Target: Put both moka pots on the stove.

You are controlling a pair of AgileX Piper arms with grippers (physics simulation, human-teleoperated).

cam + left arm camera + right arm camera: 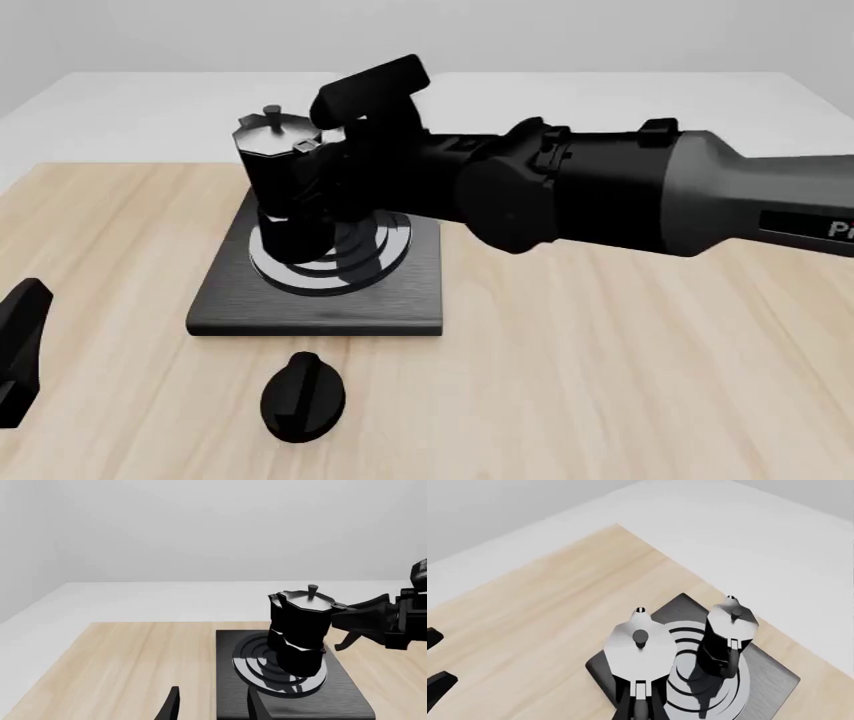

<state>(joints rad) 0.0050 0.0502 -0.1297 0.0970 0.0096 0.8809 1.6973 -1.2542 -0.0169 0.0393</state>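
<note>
Placement is nearing its end: the right claw (360, 617) is gripping the second moka pot (639, 645) by its handle, just beside the first pot (728, 630) standing on the stove (400, 290); lowering and releasing comes next.

The wooden table (601, 380) carries the stove (320, 305) and, just beside it, a black oval knob (303, 396).

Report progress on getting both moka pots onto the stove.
Done: the first moka pot stands on the stove. In hand: the right gripper holds the second moka pot by its handle, over the stove. Left: seat it and release.
</note>
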